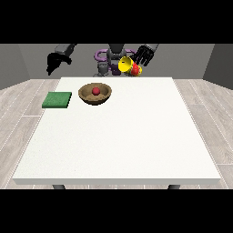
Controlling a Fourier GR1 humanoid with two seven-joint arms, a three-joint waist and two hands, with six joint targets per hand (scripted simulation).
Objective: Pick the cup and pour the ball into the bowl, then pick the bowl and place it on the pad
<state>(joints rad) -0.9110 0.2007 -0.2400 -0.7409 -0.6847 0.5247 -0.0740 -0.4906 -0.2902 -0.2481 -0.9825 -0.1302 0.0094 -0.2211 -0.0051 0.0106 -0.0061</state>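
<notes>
On the white bench [118, 136] a green pad [57, 99] lies left of the wooden bowl [95, 94], which holds a red ball [96, 91]. The hand at the view's right [144, 54] hangs above the far edge with spread fingers beside the tipped yellow cup [126, 65]; whether it grips the cup I cannot tell. The hand at the view's left [55, 62] hangs with fingers drooping, holding nothing.

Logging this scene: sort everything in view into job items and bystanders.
Job: cup, ball already in the bowl, pad, hand at the view's right by the cup, hand at the view's left.
Bystander: table; nothing else lies about.
</notes>
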